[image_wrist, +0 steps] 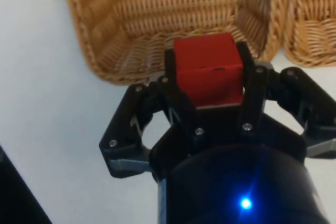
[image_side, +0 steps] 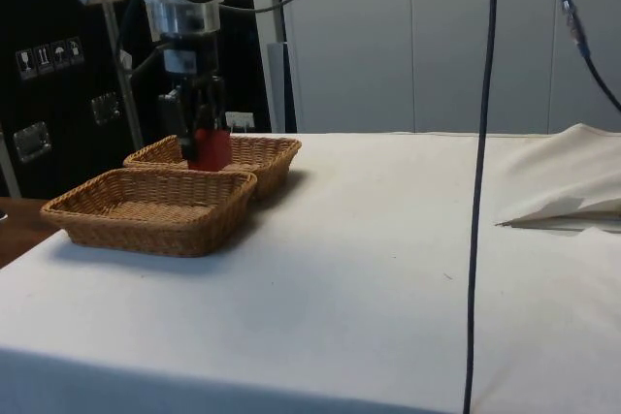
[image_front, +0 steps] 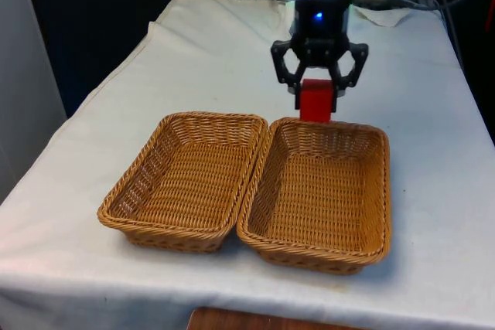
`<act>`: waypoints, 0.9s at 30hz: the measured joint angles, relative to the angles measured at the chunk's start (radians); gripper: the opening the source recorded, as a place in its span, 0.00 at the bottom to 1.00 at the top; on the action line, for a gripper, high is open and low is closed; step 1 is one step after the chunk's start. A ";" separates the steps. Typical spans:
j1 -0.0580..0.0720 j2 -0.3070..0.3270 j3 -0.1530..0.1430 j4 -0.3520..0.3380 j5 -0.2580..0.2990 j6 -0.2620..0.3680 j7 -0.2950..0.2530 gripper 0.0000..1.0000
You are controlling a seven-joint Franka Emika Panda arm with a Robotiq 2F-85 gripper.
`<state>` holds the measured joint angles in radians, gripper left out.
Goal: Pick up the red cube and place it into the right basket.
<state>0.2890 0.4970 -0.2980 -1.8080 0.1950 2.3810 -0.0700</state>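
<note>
Two baskets sat touching at the front view's centre, the left basket [image_front: 182,183] beside the right basket [image_front: 321,195]. My gripper [image_front: 318,92] held the cube [image_front: 315,101] above the right basket's far rim.

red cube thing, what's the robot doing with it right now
The black two-finger gripper is shut on the small red cube and holds it in the air, off the white tablecloth. It hangs at the far rim of the woven wicker basket on the front view's right. Both that basket and the matching wicker basket on the front view's left are empty.
</note>
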 measured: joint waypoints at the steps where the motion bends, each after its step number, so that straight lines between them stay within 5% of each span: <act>1: -0.001 0.002 -0.005 0.000 0.004 0.000 -0.007 0.01; 27: -0.033 0.090 -0.130 0.054 0.163 -0.003 -0.229 0.01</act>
<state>0.2560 0.5870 -0.4280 -1.7540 0.3580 2.3780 -0.2990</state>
